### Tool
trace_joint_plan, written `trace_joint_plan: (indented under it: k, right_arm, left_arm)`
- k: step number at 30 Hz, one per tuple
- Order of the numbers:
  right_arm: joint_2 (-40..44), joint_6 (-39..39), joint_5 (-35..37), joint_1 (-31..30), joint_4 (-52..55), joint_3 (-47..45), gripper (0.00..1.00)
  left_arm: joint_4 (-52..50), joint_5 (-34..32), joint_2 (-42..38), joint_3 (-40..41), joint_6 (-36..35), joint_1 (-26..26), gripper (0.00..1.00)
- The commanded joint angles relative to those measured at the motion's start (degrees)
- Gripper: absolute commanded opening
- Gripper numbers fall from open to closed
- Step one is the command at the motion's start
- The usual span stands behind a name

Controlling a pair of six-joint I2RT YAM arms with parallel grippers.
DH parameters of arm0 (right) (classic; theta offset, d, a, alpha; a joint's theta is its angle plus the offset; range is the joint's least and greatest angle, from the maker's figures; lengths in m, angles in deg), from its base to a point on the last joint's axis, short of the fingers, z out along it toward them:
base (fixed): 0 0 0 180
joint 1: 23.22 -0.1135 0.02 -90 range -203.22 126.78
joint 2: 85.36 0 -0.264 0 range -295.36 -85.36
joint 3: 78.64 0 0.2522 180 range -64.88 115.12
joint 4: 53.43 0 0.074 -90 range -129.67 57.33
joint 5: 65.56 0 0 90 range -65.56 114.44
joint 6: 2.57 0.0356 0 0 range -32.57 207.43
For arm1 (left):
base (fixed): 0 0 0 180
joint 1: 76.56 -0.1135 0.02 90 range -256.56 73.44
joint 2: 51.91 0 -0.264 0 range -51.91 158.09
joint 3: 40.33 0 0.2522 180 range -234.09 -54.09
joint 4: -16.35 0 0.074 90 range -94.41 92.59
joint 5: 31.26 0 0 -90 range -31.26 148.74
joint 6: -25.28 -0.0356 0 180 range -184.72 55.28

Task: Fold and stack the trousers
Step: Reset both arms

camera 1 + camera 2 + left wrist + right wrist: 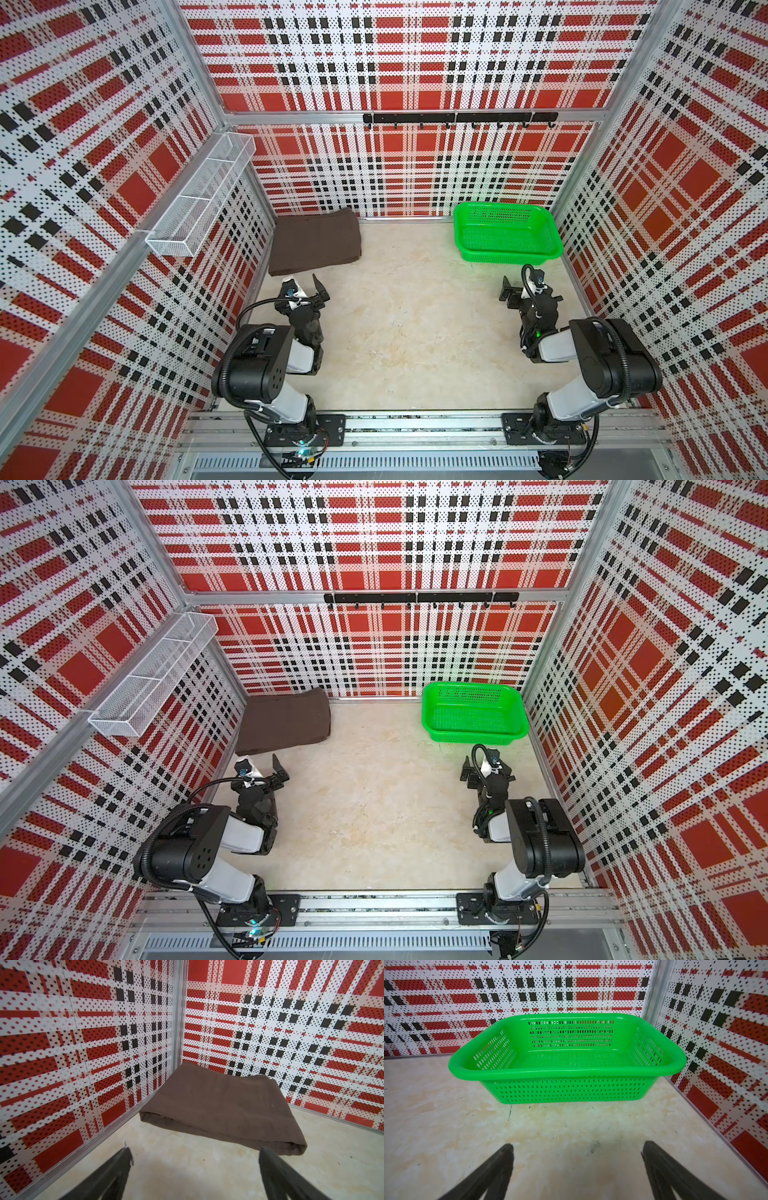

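In both top views, a folded pair of dark brown cloth trousers (314,242) (284,722) is seen as a thick rectangle lying flat in the far left corner of the beige marbled tabletop (415,332), close against the red, white and black plaid perforated walls (415,178). A bright green plastic mesh basket (505,257) is set in the far right corner, well apart from the trousers. A white wire mesh shelf (199,195) is mounted on the left wall above the trousers, and a black hook rail (457,117) is fixed across the back wall. The left gripper (303,284) is held just beside the near edge of the trousers, its jaws spread wide and gripping nothing. The right gripper (523,286) is held near the front of the basket, likewise spread and empty.

In the left wrist view, the trousers (224,1109) are shown straight ahead with their layered fold facing the spread left gripper (195,1153). Only bare tabletop is seen between the jaws.

In the right wrist view, the basket (566,1073) is shown upright ahead of the spread right gripper (577,1147). A strip of bare tabletop lies between them.
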Motion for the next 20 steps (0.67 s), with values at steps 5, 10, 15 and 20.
trace_joint_plan:
  k: [5,10,15,20]
  right_arm:
    - [0.34,-1.04,-0.19,-0.29,-0.36,0.73,1.0]
    - [0.26,-1.02,-0.19,-0.31,-0.25,0.8,1.0]
    - [0.12,-0.98,-0.13,-0.25,-0.03,1.03,1.0]
    - [0.42,-1.02,-0.19,-0.28,-0.39,0.76,1.0]
  left_arm:
    - [2.75,0.14,0.49,0.02,-1.0,0.05,0.98]
    - [2.7,0.14,0.45,0.02,-1.02,0.05,0.98]
    - [2.74,0.09,0.45,0.02,-0.96,0.0,0.98]
    - [2.73,0.1,0.44,0.02,-1.01,0.01,0.98]
